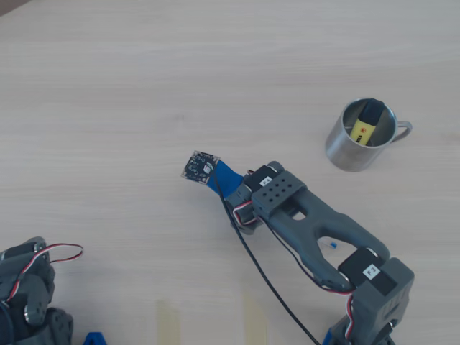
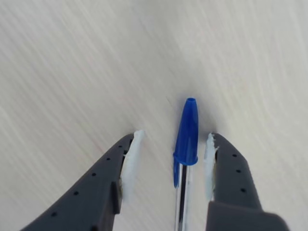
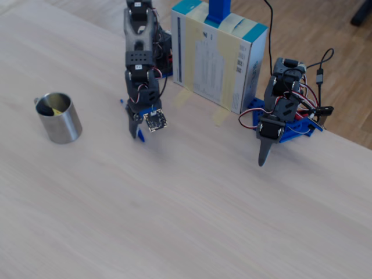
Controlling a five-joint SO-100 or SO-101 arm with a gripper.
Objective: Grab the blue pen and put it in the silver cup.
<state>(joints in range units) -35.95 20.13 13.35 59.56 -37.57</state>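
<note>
Two dark grey fingers (image 2: 226,173) of the gripper (image 2: 171,166) reach down toward a pale wooden table (image 2: 72,72) in the wrist view, each lined on its inner face with a whitish pad. They stand moderately apart, with the blue pen (image 2: 186,139) lying on the table between them. The pen's blue cap points away from the camera and its clear barrel with a dark ink tube runs back toward the bottom edge. The pen sits nearer the finger on the right of this view, with a narrow strip of table showing between cap and pad; a wider gap lies on the left side. Neither pad visibly presses on the pen, so the fingers bracket it rather than clamp it.

In the overhead view, the arm (image 1: 316,223) stretches from the lower right toward the table's middle, and its wrist hides the fingers and most of the pen; a tiny blue speck under the arm may be the pen's end. The silver cup (image 1: 357,146) stands well apart, up and to the right, handle pointing right, with a yellow-and-black marker (image 1: 366,122) inside it.

In the fixed view, the gripper (image 3: 138,132) points straight down at the table, with the cup (image 3: 58,119) to its left. A second arm (image 3: 282,116) rests beside a cardboard box (image 3: 218,64).
</note>
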